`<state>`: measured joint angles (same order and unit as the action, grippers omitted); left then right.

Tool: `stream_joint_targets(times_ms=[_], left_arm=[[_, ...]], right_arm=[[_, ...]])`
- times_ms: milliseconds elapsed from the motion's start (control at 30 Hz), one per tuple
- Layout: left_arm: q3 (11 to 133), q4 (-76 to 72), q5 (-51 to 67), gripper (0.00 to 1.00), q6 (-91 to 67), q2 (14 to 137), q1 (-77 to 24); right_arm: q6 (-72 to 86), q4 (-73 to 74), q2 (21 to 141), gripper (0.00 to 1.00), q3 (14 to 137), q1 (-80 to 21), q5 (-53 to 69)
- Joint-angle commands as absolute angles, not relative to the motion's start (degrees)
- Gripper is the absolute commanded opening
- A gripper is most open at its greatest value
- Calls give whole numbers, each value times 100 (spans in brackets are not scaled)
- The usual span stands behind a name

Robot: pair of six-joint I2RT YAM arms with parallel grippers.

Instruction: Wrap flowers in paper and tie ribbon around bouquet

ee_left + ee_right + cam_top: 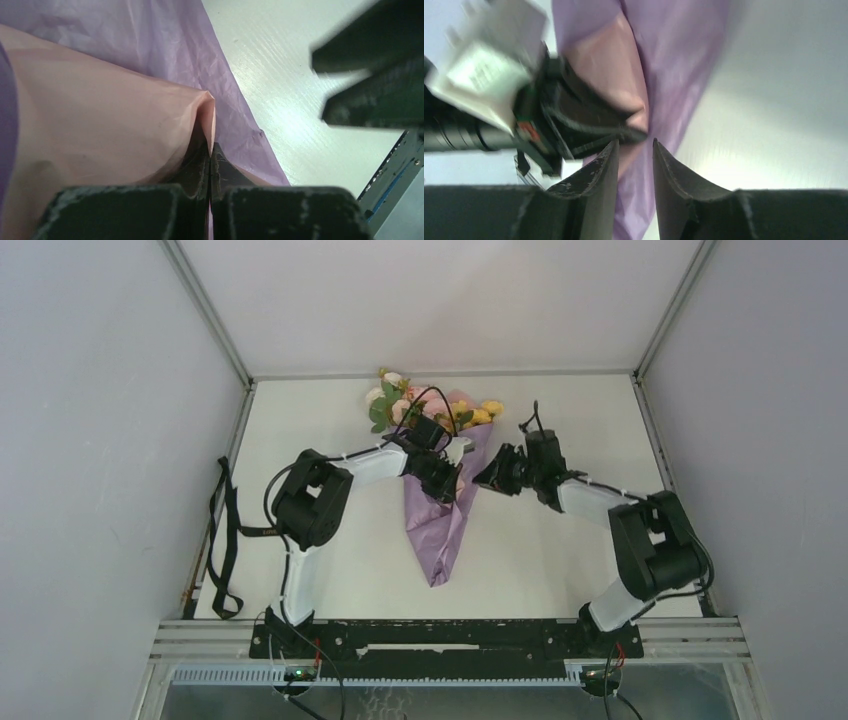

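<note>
The bouquet lies on the white table: a purple paper (440, 530) cone pointing toward the arms, with the pink, yellow and cream flowers (400, 400) at its far end. My left gripper (447, 485) rests on the cone's middle. In the left wrist view it (210, 150) is shut on the pink inner fold (100, 125) of the paper (175, 45). My right gripper (483, 478) hovers at the cone's right edge. It (635, 142) is open, nothing is clamped, and the paper (684, 60) shows behind the gap. The ribbon (222, 540) hangs at the table's left edge.
Grey walls close the table (560, 540) in on the left, right and back. A black rail (450, 635) carrying both arm bases runs along the near edge. The left gripper's body (589, 127) sits just left of my right fingers.
</note>
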<state>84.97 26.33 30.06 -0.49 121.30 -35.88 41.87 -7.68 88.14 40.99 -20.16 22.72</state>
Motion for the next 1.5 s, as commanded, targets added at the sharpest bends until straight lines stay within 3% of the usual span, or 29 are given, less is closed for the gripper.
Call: stream_joint_targets(times_ms=[0,167,500,533,600,633,700,833,933,1067,1267,1467], left_arm=[[8428,2438,2859,1,341,11690,-3658],[8411,2435,2836,2,356,11686,-3658],[8313,2324,2768,5,404,11632,-3671],[8304,2328,2763,6,424,11634,-3668],[8308,2380,2780,11,483,11601,-3678],[8344,2498,2822,18,566,11556,-3686],[8451,2813,2786,32,864,11370,-3760],[8828,3792,2962,50,1310,10823,-3975],[9157,4726,3314,56,1789,10364,-4246],[9191,5497,3385,55,2415,9848,-4390],[8126,4446,1463,29,2387,9984,-4274],[7957,4052,1543,30,2436,10535,-4694]], right_arm=[[3530,-525,9575,41,5247,-1792,3107],[3686,-576,10354,52,5836,-1818,3520],[3980,-973,11118,51,5959,-1974,4208],[3977,-961,11164,48,5953,-1986,4233],[3979,-965,11226,28,5957,-1978,4253],[3995,-973,11265,13,5957,-1957,4254],[4028,-1013,11308,0,5946,-1897,4182],[4020,-1078,11298,0,5886,-1775,3907],[3982,-1108,11298,0,5886,-1764,3815],[4024,-1207,11325,0,5875,-1766,3823],[4191,-1528,11193,0,5727,-1769,3832],[4239,-1615,11061,0,5621,-1791,3769]])
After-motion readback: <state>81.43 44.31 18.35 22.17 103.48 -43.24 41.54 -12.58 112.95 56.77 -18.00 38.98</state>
